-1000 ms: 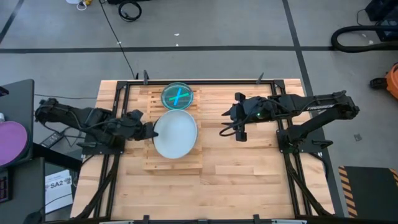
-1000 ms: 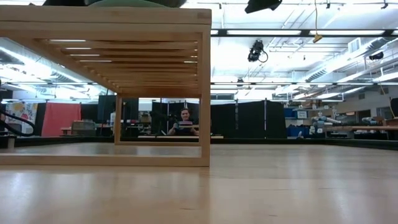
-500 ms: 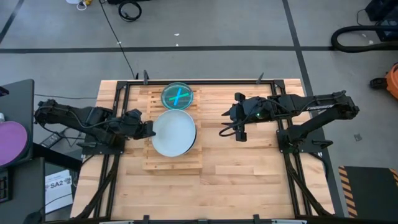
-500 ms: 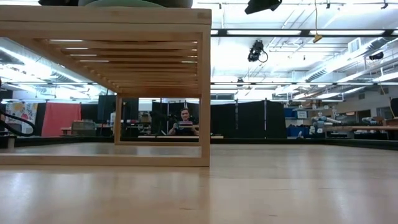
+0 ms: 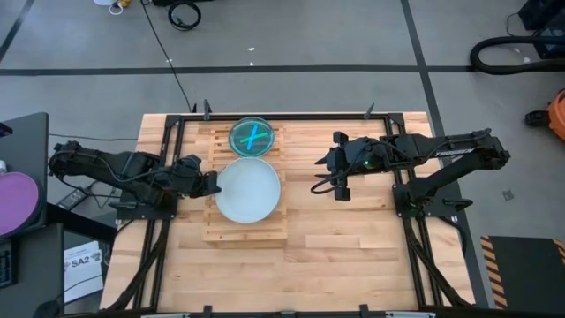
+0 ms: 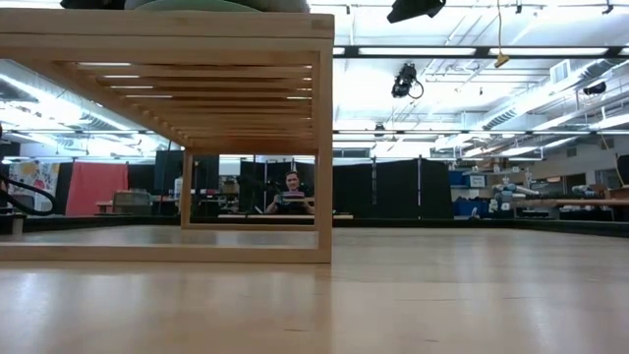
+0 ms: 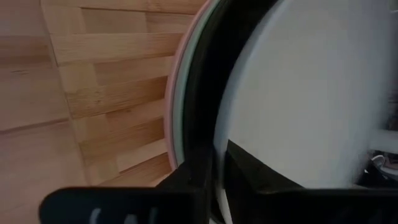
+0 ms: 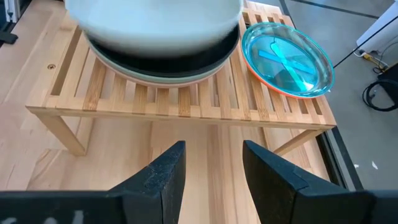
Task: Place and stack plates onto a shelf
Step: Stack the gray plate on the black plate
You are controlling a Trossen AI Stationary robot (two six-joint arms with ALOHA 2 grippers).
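The light-wood shelf (image 5: pixel 245 231) stands left of the table's middle. On its far end a small blue plate (image 5: pixel 252 136) lies in an orange one (image 8: pixel 273 87). A large whitish plate (image 5: pixel 251 191) hangs over the shelf's middle, above a black plate stacked on a pale green and a pink one on the slats. My left gripper (image 5: pixel 212 184) is shut on the whitish plate at its left edge. My right gripper (image 5: pixel 341 187) hovers open to the right of the shelf, nothing between its fingers (image 8: pixel 166 174). My left gripper pinches the whitish plate's rim (image 7: pixel 225 118) on the side toward the table's left edge, one dark finger (image 7: pixel 202 93) along the rim's underside and the other over the plate's face. It comes slanting down from the left. The plate is held a little above the stacked plates.
The plank tabletop (image 5: pixel 353 238) lies bare to the right of the shelf and along the near edge. A purple disc (image 5: pixel 18 201) sits on a stand off the table's left. In the low view a person (image 6: pixel 291 193) sits far behind the table.
My left gripper has tipped a little in place, and the whitish plate has shifted slightly with it over the shelf. My right gripper has kept still.
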